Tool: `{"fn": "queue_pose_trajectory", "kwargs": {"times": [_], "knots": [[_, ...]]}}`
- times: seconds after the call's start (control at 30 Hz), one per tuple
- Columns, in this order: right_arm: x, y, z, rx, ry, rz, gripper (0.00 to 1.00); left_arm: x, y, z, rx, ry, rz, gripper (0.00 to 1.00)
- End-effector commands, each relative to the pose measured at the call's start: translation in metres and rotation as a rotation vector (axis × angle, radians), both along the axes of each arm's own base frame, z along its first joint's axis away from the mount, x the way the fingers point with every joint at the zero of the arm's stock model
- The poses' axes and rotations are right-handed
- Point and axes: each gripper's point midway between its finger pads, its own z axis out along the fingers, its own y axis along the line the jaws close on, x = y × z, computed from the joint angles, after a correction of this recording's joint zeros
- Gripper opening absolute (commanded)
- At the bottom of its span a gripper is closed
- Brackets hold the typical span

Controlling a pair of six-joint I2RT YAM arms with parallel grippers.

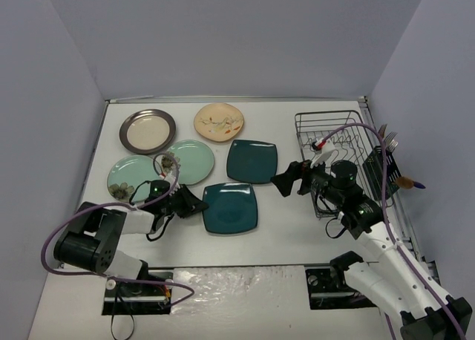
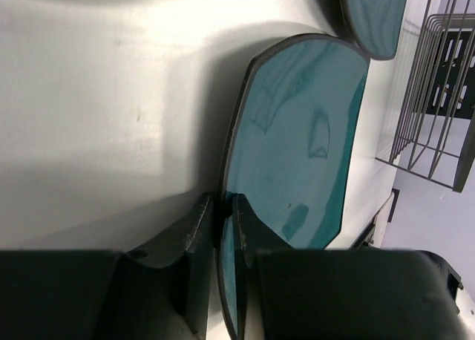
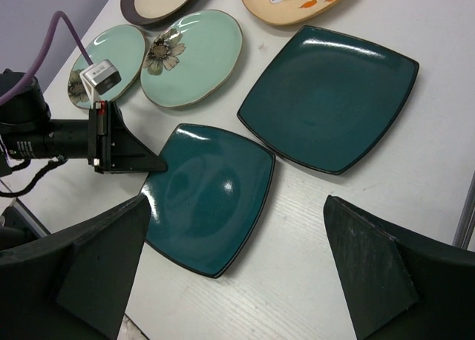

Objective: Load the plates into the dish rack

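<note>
Left hand (image 1: 199, 205): pinching near teal plate (image 1: 231, 208) by its rim
Right hand (image 1: 292, 178): spread wide, empty
Plates (image 1: 251, 161): six, on table (image 1: 297, 236)
Dish rack (image 1: 326, 125): one, far right

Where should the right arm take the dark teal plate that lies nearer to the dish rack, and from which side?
Probably the right rim of the far teal plate, the edge facing the dish rack and the open right gripper. The plate lies flat with a slightly raised rim, so the fingers could come in low from the right, one above the rim, one under it.
</note>
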Motion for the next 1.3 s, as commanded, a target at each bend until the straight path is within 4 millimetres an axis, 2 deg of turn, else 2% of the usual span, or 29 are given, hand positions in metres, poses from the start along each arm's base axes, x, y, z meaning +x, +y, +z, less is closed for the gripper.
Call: {"fn": "queue_pose_trajectory", "kwargs": {"times": [0.0, 0.13, 0.23, 0.27, 0.5, 0.8, 0.9, 1.27], "knots": [[0.004, 0.016, 0.013, 0.066, -0.038, 0.055, 1.00, -0.011, 0.002, 0.013, 0.011, -0.009, -0.014, 0.00], [0.007, 0.027, -0.001, 0.105, 0.034, 0.084, 1.00, -0.009, 0.005, 0.062, -0.003, -0.143, -0.010, 0.00], [0.007, 0.038, -0.003, 0.157, 0.059, 0.115, 1.00, -0.005, 0.007, 0.090, -0.022, -0.228, 0.014, 0.00], [0.006, 0.042, -0.011, 0.175, 0.096, 0.120, 1.00, -0.005, 0.007, 0.101, -0.040, -0.259, 0.026, 0.00], [0.006, 0.059, -0.027, 0.217, 0.141, 0.158, 1.00, -0.008, -0.002, 0.134, -0.177, -0.327, 0.016, 0.00], [0.006, 0.067, -0.051, 0.177, 0.167, 0.218, 1.00, -0.013, -0.003, 0.197, -0.304, -0.478, 0.024, 0.00], [0.008, 0.067, -0.058, 0.157, 0.175, 0.223, 1.00, -0.016, -0.001, 0.212, -0.318, -0.521, 0.027, 0.00], [0.002, 0.090, -0.044, 0.211, 0.177, 0.388, 0.98, -0.031, 0.001, 0.254, -0.443, -0.641, 0.019, 0.00]]}}
